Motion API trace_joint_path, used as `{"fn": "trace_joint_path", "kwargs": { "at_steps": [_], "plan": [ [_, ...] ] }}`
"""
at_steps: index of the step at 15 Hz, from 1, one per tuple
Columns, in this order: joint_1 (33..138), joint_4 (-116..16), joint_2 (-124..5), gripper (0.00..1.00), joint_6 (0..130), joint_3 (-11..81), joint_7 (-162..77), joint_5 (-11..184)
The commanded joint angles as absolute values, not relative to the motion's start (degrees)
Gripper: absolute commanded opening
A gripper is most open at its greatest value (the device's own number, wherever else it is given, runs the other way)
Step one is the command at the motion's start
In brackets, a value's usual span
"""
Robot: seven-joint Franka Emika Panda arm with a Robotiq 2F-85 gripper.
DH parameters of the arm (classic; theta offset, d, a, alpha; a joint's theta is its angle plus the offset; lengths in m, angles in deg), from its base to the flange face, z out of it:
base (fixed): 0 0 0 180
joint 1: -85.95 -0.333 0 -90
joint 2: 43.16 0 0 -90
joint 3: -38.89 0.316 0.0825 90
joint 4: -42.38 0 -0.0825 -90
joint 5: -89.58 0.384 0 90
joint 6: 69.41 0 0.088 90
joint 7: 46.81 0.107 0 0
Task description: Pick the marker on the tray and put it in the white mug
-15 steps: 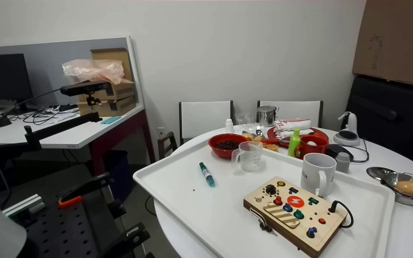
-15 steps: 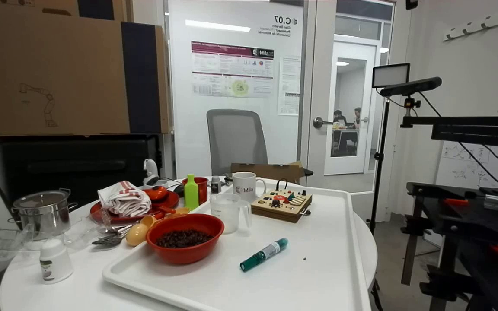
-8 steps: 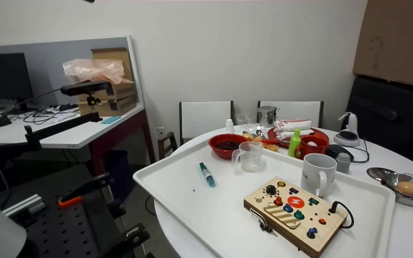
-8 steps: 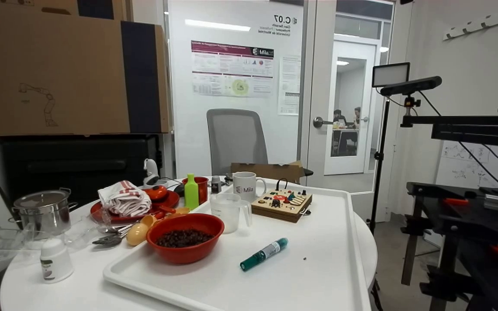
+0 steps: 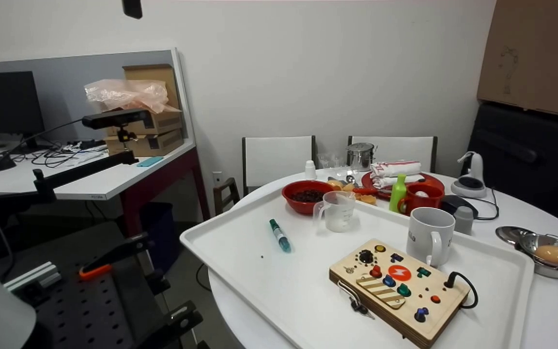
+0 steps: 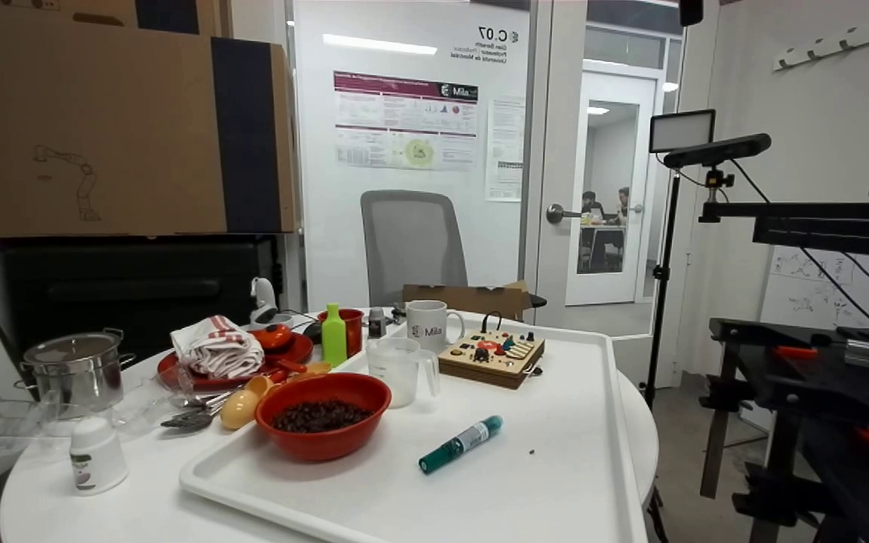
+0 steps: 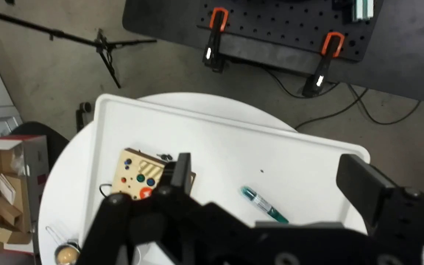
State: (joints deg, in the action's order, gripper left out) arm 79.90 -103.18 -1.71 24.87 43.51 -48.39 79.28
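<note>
The teal-green marker [image 5: 279, 235] lies on the large white tray [image 5: 240, 286]. It also shows in an exterior view [image 6: 462, 445] and in the wrist view [image 7: 264, 204]. The white mug [image 5: 428, 235] stands upright on the tray behind the wooden button board, and also shows in an exterior view [image 6: 427, 326]. In the wrist view the arm hides most of it. My gripper [image 7: 265, 163] is wide open and empty, high above the tray, with the marker seen between its fingers. Only a dark part of the arm shows at the top edge in both exterior views [image 5: 132, 8] [image 6: 691, 11].
The wooden button board [image 5: 397, 291] is close in front of the mug. A clear measuring cup [image 5: 338, 212] and a red bowl [image 5: 306, 198] of dark beans stand near the marker. A green bottle [image 5: 397, 193] and a red cup [image 5: 422, 198] stand behind the tray.
A dark part of the arm has come into view at the top edge in one exterior view and moved lower. The marker, mug and tray have not moved.
</note>
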Motion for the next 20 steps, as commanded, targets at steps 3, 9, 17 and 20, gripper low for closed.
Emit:
{"fn": "trace_joint_path", "kwargs": {
  "at_steps": [3, 9, 17, 20],
  "plan": [
    [76.3, -106.8, -7.7, 1.0, 43.8, 39.4, -59.7, 81.1],
    [71.8, -106.6, -24.3, 1.0, 62.0, 37.2, -74.6, 86.0],
    [73.0, -105.8, -27.1, 1.0, 62.4, 39.0, -76.4, 87.3],
    [71.3, -106.7, -29.3, 1.0, 69.0, 38.6, -82.7, 90.1]
  ]
}}
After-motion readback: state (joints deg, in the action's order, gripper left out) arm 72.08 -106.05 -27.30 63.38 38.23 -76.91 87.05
